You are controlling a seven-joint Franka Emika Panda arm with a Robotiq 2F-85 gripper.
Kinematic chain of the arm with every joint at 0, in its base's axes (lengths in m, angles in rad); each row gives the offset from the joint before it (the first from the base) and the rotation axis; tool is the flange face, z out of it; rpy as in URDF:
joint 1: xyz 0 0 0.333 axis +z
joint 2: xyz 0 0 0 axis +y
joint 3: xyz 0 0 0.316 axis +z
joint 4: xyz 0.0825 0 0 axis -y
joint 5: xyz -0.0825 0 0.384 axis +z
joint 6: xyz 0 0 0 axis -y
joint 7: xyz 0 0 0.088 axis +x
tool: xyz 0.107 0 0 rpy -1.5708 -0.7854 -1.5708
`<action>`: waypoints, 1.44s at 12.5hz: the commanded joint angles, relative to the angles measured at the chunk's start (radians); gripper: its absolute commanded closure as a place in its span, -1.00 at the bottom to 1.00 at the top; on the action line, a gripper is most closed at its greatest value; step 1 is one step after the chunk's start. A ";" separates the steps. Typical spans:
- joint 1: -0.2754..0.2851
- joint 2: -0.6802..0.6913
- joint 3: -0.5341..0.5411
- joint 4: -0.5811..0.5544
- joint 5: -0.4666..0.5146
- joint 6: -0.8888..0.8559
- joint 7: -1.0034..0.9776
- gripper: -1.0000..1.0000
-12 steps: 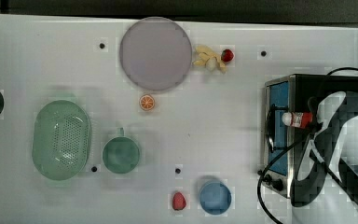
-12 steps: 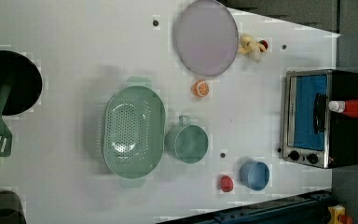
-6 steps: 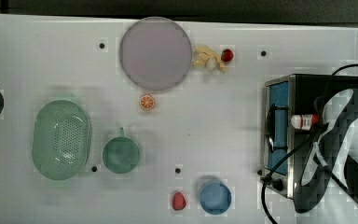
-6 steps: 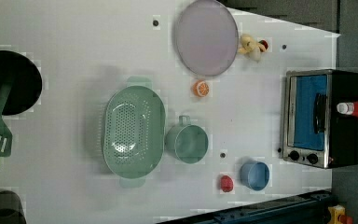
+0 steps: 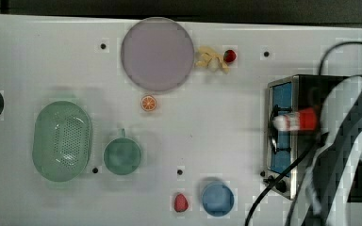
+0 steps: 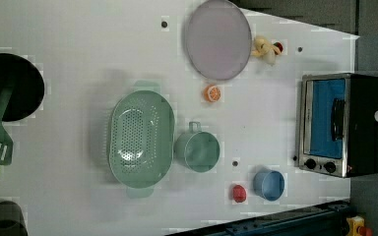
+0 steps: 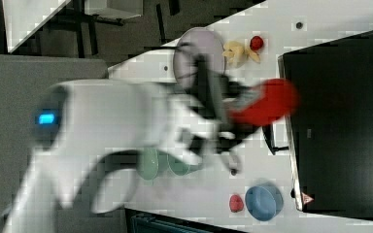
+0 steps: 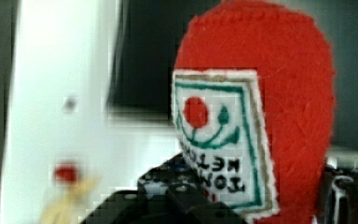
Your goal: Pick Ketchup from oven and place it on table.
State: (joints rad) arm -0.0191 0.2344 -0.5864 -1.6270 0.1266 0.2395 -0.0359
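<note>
fingers [image 8: 200, 205]: clamped on ketchup [image 5: 296, 121] | ketchup: above oven [image 5: 283, 94], lifted | bench [image 5: 217, 141]: white

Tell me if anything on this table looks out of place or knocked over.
Nothing looks spilled or toppled. The one odd sight is the ketchup, which lies level in the air above the oven, with its white cap toward the top view's left, carried by the arm rather than resting on anything. The bowls, plate and fruit sit in order on the table.
</note>
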 commanded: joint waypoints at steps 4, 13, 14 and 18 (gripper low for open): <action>0.190 -0.067 0.167 0.033 0.004 -0.131 -0.059 -0.24; 0.269 -0.065 0.305 -0.213 -0.054 -0.013 0.225 -0.24; 0.268 -0.064 0.302 -0.267 -0.054 0.043 0.244 -0.24; 0.265 -0.034 0.301 -0.470 -0.054 0.248 0.247 -0.24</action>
State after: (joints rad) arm 0.2874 0.2130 -0.2781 -2.1055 0.0769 0.4688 0.1578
